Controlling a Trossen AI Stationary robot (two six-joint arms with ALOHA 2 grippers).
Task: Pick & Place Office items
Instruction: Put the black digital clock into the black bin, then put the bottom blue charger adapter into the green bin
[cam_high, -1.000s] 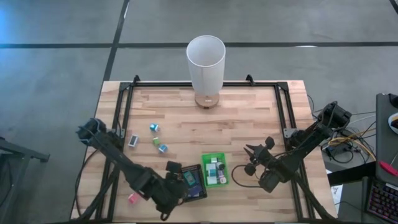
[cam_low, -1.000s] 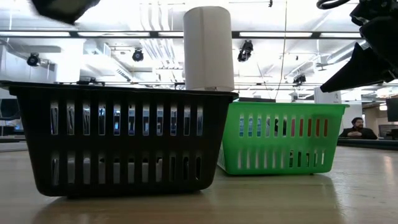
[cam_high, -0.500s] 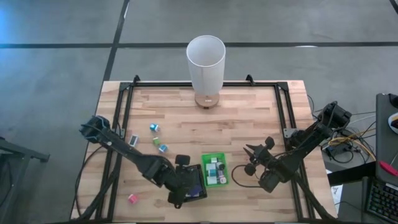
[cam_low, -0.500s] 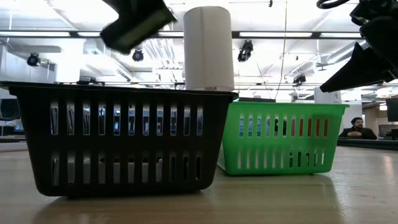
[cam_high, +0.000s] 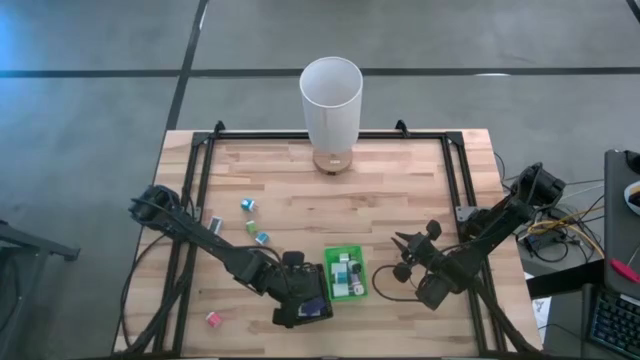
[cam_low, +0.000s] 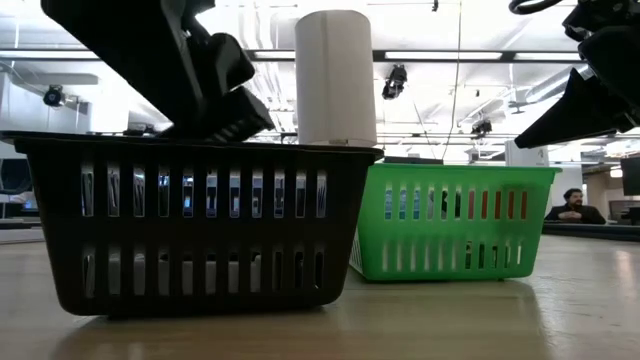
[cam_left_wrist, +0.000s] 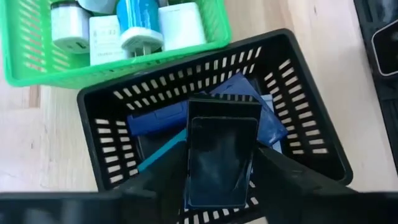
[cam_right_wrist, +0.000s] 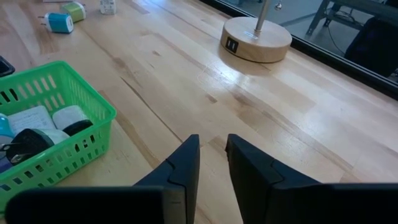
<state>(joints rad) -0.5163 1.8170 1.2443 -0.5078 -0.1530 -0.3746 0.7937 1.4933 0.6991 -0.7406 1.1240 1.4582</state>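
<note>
the left hand (cam_left_wrist: 221, 186) hangs over the black basket (cam_left_wrist: 311, 118), its fingers on either side of a flat dark rectangular item (cam_left_wrist: 221, 155). they look to be parting, so it is probably being let go here to drop among the blue pieces (cam_left_wrist: 249, 99) inside; whether it is gripped now, i cannot tell. the item is glossy, thin and black. the right hand (cam_right_wrist: 211, 158) waits, fingers nearly together and empty, beside the green basket (cam_right_wrist: 93, 115). loose small items (cam_high: 248, 205) lie on the table (cam_high: 400, 190).
</note>
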